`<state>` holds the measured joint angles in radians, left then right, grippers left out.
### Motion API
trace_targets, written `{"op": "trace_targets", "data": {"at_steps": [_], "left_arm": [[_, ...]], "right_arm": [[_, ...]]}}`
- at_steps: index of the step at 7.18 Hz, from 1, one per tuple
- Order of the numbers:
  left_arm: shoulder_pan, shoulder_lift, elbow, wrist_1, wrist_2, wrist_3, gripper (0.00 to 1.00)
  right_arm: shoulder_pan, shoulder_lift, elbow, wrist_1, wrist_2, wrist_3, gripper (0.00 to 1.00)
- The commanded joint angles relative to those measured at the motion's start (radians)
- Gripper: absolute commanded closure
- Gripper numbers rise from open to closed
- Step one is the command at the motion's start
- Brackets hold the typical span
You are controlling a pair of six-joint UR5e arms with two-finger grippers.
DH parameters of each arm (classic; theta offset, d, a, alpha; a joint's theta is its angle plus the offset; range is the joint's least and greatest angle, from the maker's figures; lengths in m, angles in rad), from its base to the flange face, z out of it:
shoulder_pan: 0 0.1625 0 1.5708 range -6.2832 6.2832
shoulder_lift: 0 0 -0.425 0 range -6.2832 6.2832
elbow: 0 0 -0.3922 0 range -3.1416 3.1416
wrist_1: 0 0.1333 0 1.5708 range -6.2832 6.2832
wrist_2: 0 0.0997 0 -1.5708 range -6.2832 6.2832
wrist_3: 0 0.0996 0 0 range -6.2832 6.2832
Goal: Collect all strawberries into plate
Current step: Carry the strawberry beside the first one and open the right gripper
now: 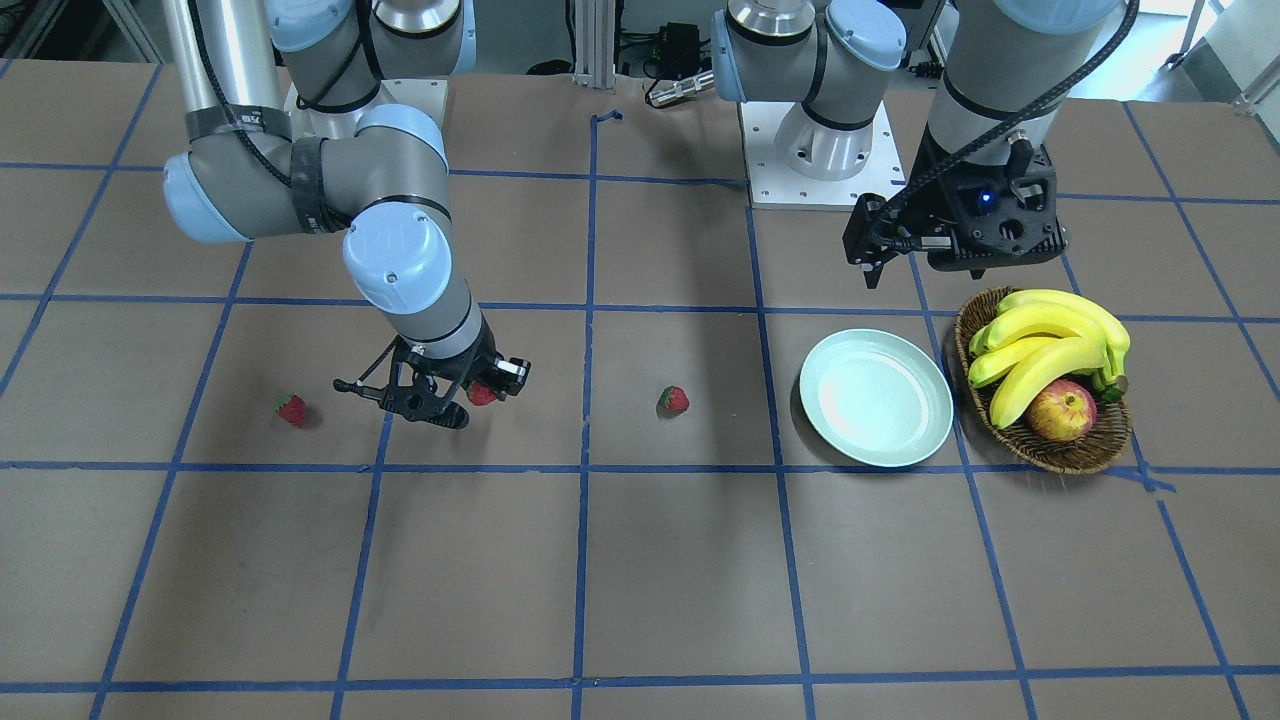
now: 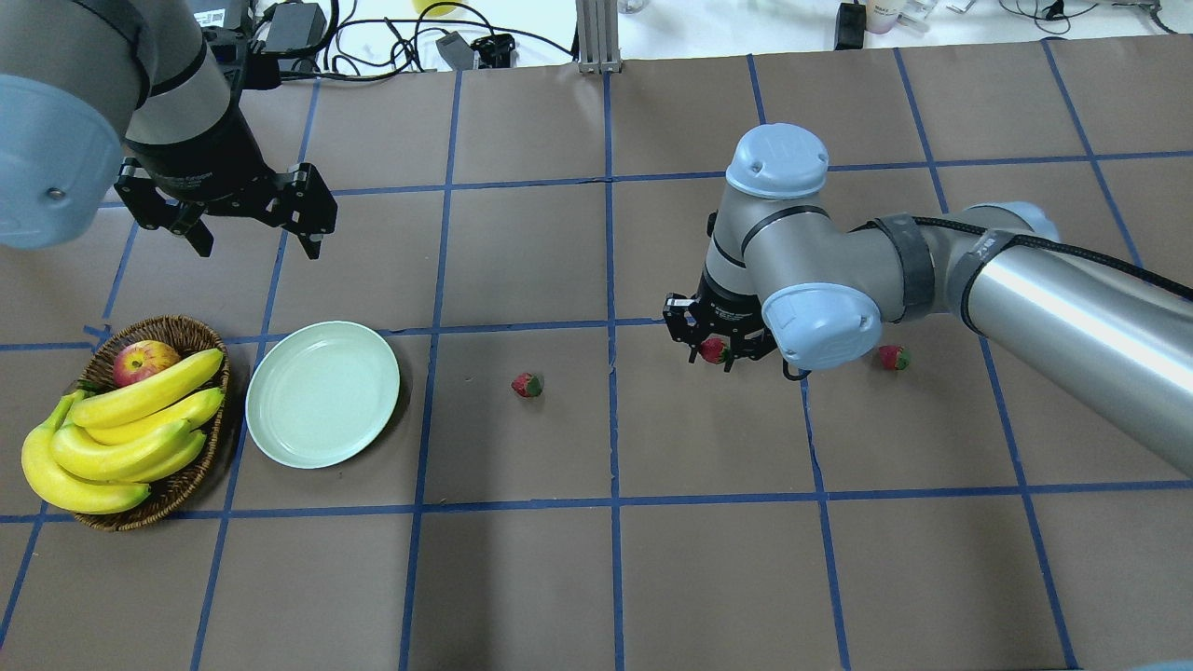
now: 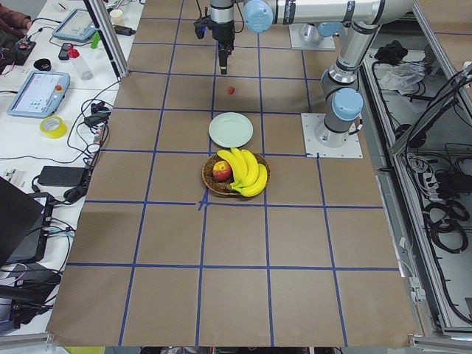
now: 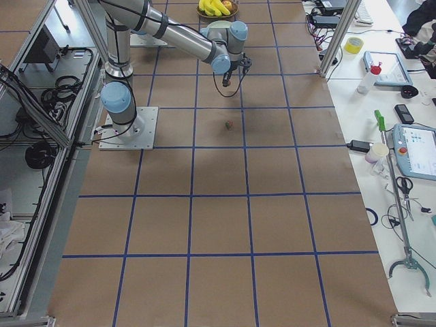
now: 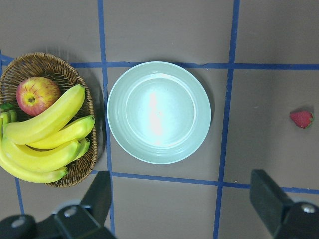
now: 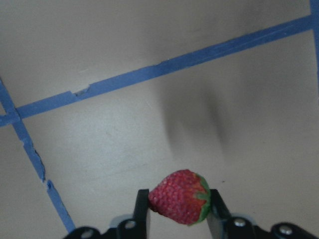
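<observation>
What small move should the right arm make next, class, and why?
Probably carry the held strawberry toward the plate, across the table to the robot's left. The right gripper is shut on that strawberry, the plate is bare, and two more strawberries lie on the table.

Right arm [image 4: 184, 34] out over the taped table [image 4: 218, 225], a strawberry [image 4: 229, 125] nearby, bananas [image 4: 218, 7] at the far end.
</observation>
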<state>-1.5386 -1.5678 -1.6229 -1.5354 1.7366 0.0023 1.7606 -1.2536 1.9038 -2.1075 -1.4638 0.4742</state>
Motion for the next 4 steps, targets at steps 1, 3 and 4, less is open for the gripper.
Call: {"op": "trace_targets", "data": {"at_steps": [1, 3, 4], "left_arm": [[0.000, 0.000, 0.000, 0.000, 0.000, 0.001, 0.00], [0.000, -0.001, 0.000, 0.000, 0.000, 0.001, 0.00], [0.000, 0.000, 0.000, 0.000, 0.000, -0.001, 0.00]], "right_arm": [[0.022, 0.026, 0.001, -0.015, -0.003, 0.008, 0.60], [0.048, 0.025, 0.004, -0.014, 0.000, 0.015, 0.60], [0.057, 0.031, 0.006, -0.015, -0.006, 0.015, 0.60]]}}
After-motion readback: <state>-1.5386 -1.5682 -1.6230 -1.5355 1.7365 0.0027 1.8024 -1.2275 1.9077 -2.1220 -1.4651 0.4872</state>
